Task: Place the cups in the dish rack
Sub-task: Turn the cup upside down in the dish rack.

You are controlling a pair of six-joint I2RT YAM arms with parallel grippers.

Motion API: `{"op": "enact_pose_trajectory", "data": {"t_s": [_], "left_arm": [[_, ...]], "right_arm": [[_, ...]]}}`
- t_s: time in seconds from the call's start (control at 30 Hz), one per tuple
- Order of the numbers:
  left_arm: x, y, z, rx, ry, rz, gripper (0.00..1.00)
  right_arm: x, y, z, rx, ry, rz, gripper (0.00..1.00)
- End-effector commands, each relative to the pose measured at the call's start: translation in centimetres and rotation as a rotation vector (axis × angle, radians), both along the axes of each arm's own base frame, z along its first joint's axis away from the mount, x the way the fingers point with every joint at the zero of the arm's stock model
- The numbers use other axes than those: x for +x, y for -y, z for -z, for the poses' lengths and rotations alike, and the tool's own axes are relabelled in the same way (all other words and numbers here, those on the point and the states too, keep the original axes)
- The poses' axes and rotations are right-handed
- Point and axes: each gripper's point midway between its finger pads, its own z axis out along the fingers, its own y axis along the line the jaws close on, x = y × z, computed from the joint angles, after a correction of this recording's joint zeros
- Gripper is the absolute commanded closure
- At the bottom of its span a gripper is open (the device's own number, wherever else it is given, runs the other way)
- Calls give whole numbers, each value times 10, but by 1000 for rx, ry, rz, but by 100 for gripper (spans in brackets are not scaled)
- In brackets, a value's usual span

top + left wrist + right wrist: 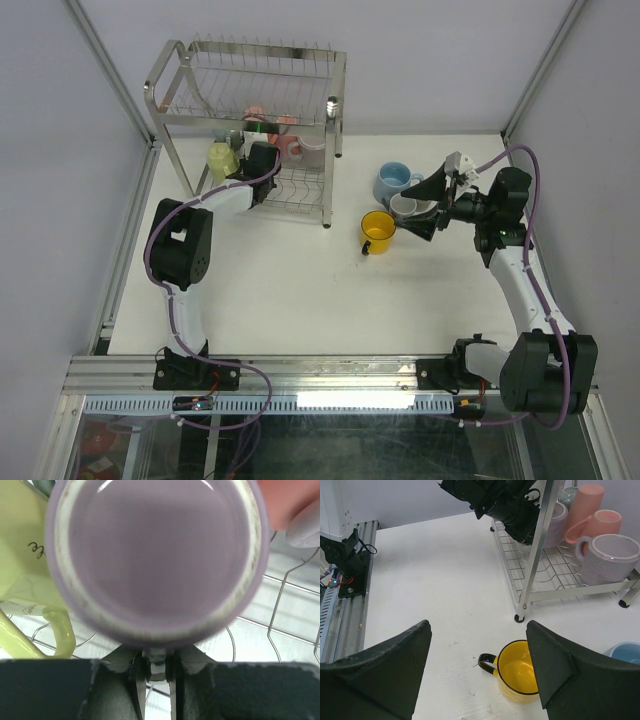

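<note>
As loading stands: dish rack (250, 75) part-filled.
Left end effector (155, 662): pinching lilac mug (155, 555).
Right end effector (477, 630): wide open, empty.
Remaining: yellow mug (517, 677), blue mug (397, 180), grey mug (408, 207).

A white counter with a rack and three cups

The white counter (300, 290) holds the shiny dish rack (330, 160) at the back left. The yellow cup (378, 230) stands near the middle, close to the rack's front leg. The blue cup (396, 182) stands behind it, and the grey cup (406, 207) is just beside the blue one.
</note>
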Motion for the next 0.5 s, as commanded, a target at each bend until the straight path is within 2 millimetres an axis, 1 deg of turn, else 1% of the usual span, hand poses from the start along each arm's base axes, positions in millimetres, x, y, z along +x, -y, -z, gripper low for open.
{"op": "enact_pose_trajectory", "data": {"t_s": [0.0,0.1,0.17,0.33,0.47], "left_arm": [[33,-6,-61,-2,188,-47,82],[33,-6,-62,1,190,-51,75],[33,-6,-63,-2,191,-51,72],[32,-4,-64,-17,189,-44,70],[26,0,-73,-49,197,-25,67]], "right_arm": [[-4,2,-10,-5,60,-6,20],[-4,2,-10,-5,61,-5,20],[-4,2,-11,-5,62,-5,20],[-4,2,-11,-5,63,-5,20],[-4,2,-10,-5,62,-6,20]]}}
